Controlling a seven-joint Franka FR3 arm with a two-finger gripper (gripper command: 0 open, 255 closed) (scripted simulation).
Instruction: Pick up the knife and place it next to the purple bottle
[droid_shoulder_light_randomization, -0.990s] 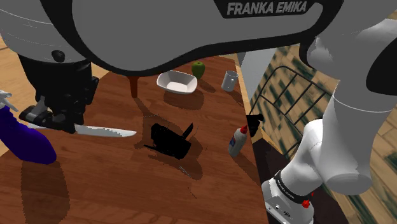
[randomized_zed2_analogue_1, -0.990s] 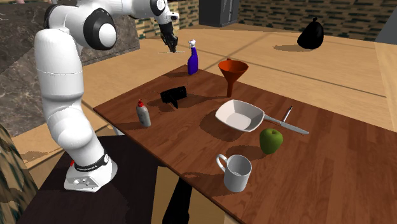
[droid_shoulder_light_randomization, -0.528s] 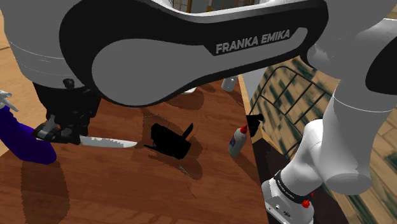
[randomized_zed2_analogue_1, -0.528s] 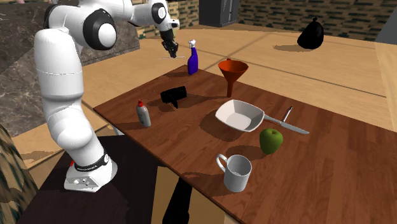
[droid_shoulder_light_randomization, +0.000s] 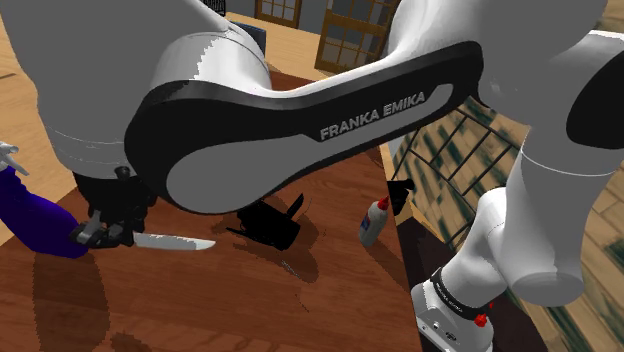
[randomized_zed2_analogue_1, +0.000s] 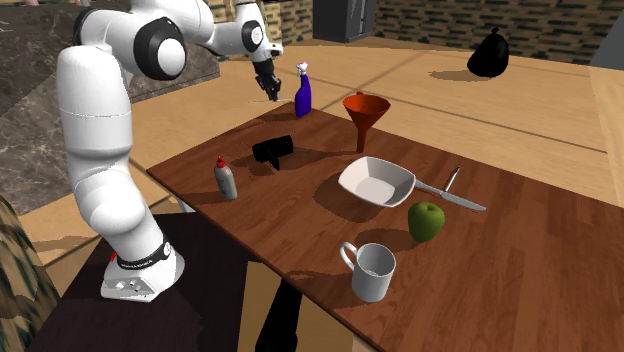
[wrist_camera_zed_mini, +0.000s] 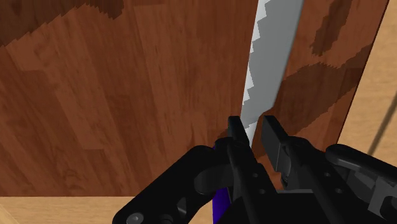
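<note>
Wrist view: gripper (wrist_camera_zed_mini: 253, 132) clamped on the knife (wrist_camera_zed_mini: 272, 60), serrated blade jutting out over the table (wrist_camera_zed_mini: 127, 114). Knife hangs just beside the bottle (droid_shoulder_light_randomization: 38, 220), seemingly off the surface. I'd lower slowly, keep the blade level and clear of the bottle, then release.

Claw (wrist_camera_zed_mini: 253, 131) clasping knife (wrist_camera_zed_mini: 272, 57) — serrated blade, wooden table (wrist_camera_zed_mini: 127, 95)

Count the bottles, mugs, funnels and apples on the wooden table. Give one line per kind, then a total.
Bottles: 2, the purple bottle and the glue bottle
Mugs: 1, the white mug
Funnels: 1, the orange funnel
Apples: 1, the green apple
Total: 5
</note>
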